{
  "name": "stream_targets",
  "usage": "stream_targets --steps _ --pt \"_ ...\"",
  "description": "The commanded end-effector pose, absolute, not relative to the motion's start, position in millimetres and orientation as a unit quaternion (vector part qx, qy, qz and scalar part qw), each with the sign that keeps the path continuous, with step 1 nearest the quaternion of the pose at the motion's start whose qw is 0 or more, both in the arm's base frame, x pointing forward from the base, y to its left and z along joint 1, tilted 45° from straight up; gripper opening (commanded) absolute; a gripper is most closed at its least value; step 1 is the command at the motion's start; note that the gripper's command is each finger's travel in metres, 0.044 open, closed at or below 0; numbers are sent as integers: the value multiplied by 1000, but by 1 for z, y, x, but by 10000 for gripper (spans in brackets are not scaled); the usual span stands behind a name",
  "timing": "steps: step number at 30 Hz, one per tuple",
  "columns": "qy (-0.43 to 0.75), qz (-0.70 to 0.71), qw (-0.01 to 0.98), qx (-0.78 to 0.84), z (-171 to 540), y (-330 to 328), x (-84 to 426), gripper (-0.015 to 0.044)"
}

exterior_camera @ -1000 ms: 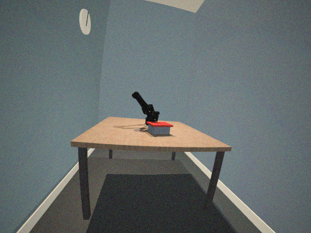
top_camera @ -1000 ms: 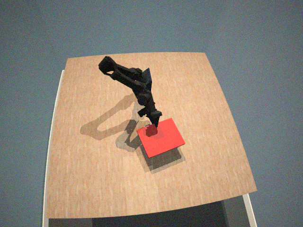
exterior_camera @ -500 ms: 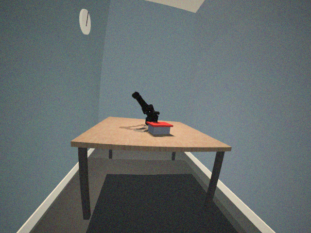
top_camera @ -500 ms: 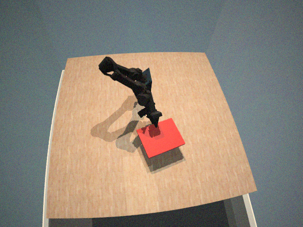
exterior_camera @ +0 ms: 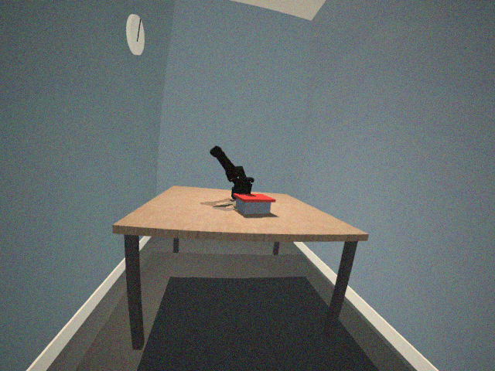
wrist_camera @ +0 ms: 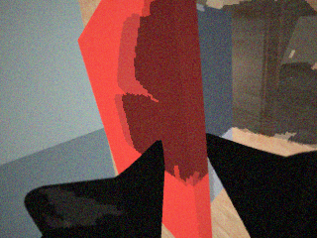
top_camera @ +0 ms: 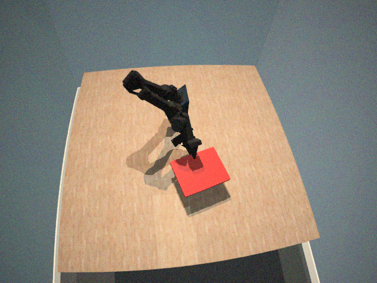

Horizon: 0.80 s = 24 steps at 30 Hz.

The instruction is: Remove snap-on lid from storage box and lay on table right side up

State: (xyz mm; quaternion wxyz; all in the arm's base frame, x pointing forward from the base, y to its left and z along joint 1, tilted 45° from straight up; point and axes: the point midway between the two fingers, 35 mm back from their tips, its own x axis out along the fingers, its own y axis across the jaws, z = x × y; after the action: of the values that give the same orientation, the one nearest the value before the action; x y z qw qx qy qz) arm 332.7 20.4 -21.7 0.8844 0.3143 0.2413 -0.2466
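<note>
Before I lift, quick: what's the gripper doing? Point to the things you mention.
Gripper (top_camera: 194, 157) (wrist_camera: 182, 142): closed on the edge of the red lid (top_camera: 208, 175) (exterior_camera: 255, 197) (wrist_camera: 101, 64), which sits on the box (exterior_camera: 253, 207) (wrist_camera: 216, 74).

The arm (top_camera: 154, 98) (exterior_camera: 226, 161) blocks passage over one edge of the lid (top_camera: 212, 170) (exterior_camera: 255, 198) (wrist_camera: 99, 55); the box (exterior_camera: 254, 207) (wrist_camera: 215, 74) stands beneath. Open air lies above the lid's opposite edge, with room towards the table's (top_camera: 258, 197) (exterior_camera: 192, 223) front.
</note>
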Motion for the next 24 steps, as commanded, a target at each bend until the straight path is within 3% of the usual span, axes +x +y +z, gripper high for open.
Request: stream_targets --steps 1,24 --pt "241 -247 884 315 -21 22 333 0" --pt "241 -247 884 315 -17 25 331 0"
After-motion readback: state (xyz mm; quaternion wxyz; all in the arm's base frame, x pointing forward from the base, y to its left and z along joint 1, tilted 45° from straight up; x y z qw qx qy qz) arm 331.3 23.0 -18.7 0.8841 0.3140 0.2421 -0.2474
